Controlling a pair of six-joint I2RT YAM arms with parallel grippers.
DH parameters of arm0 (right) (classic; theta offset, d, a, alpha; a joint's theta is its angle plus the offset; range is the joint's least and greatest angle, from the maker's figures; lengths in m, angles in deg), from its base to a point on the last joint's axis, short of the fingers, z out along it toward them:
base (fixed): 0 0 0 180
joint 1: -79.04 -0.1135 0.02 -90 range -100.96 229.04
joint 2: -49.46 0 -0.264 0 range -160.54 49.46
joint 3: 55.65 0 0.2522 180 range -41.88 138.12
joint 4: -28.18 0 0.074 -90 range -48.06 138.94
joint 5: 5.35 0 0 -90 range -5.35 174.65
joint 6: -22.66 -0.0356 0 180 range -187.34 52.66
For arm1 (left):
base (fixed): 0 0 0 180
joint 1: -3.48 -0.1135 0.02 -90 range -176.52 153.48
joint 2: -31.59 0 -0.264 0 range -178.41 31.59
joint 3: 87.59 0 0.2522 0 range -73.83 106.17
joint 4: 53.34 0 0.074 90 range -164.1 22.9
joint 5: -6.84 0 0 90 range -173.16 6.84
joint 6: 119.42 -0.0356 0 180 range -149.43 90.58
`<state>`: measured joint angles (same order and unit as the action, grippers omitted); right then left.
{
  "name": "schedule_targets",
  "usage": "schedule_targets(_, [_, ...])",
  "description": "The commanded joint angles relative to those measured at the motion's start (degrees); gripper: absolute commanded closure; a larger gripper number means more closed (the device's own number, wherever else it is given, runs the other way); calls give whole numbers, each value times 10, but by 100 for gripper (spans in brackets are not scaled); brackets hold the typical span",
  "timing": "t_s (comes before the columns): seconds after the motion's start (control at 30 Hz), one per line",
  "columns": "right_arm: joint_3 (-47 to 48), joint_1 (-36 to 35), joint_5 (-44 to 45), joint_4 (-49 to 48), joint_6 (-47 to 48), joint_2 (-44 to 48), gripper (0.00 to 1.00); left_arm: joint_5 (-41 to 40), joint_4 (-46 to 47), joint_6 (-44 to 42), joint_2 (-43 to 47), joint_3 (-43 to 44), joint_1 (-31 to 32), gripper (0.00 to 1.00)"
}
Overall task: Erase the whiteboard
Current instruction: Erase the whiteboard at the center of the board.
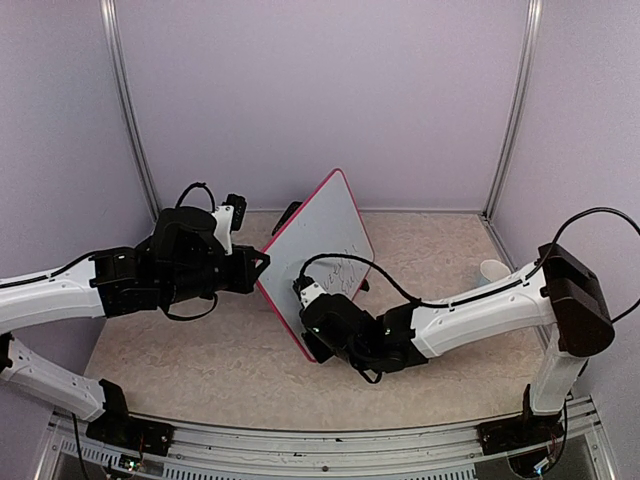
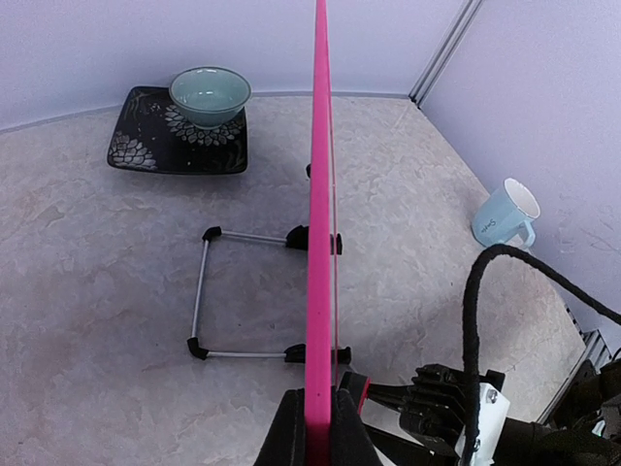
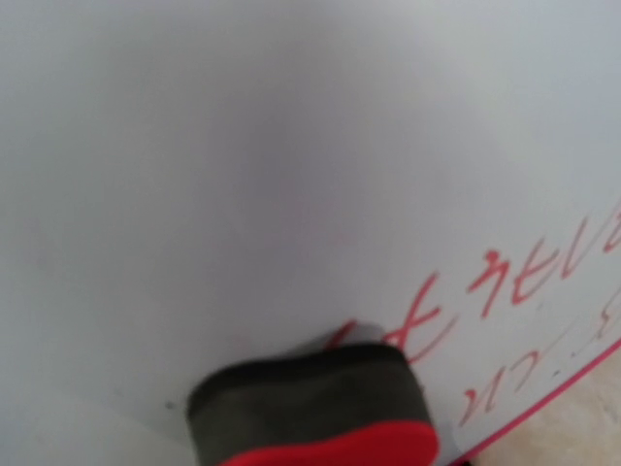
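The whiteboard [image 1: 322, 240] stands tilted on the table, white with a pink frame. Its pink edge [image 2: 318, 243] runs straight up the left wrist view. My left gripper [image 2: 318, 432] is shut on that edge, both fingers pressed against the frame. Red handwriting [image 3: 505, 282] covers the lower right of the board face. A red and black eraser [image 3: 310, 413] is pressed against the board just left of the writing. My right gripper [image 1: 312, 306] is shut on the eraser at the board's lower part; its fingers are hidden in the right wrist view.
Behind the board, its wire stand [image 2: 206, 291] rests on the table. A pale green bowl [image 2: 210, 94] sits on a black patterned plate [image 2: 146, 146] at the back. A light blue cup [image 2: 505, 216] stands near the right wall.
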<state>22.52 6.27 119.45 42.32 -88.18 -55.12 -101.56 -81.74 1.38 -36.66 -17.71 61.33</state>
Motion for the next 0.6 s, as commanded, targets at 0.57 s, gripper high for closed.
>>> schedule_targets(0.57, [100, 5, -55, -13, 106, -1, 75, 57, 19, 12, 1, -2, 15, 100])
